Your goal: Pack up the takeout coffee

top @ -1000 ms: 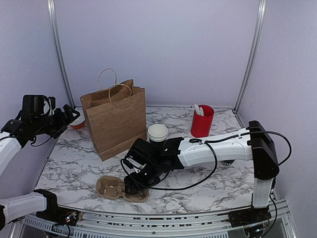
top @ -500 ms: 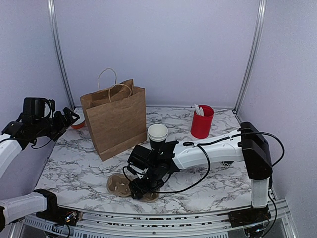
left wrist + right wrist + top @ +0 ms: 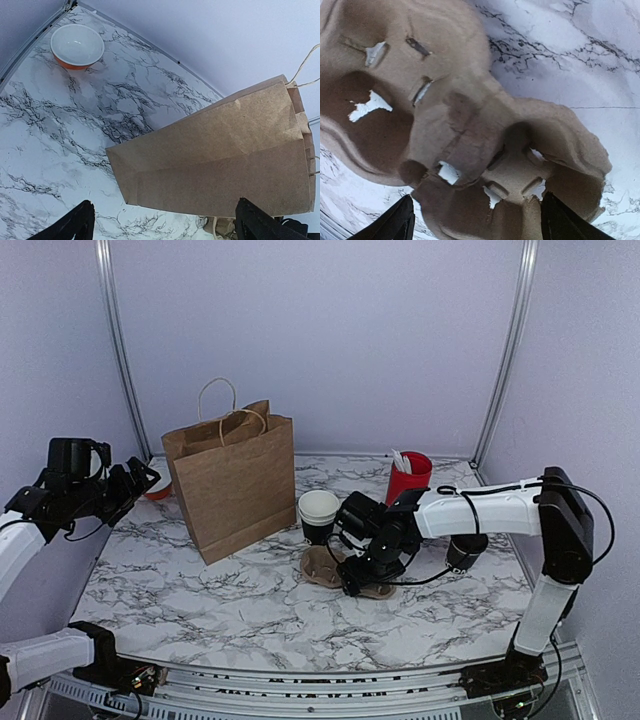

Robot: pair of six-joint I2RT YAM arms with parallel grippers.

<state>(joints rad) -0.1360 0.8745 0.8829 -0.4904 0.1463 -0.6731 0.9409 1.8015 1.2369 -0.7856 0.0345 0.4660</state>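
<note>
Moulded pulp carrier (image 3: 340,570), rough, brown, lies on marble table (image 3: 200,590) beside black cup (image 3: 318,517); right gripper (image 3: 362,578) stretched low, fingers spread across carrier; left gripper (image 3: 135,478) raised, spread, near kraft bag (image 3: 232,475).

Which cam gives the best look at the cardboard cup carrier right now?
Right wrist: the cup carrier fills the frame, its empty wells and slits clear. Top external shows it small on the marble beside the black cup, partly hidden by the right hand. Left wrist shows only a bit of it.
</note>
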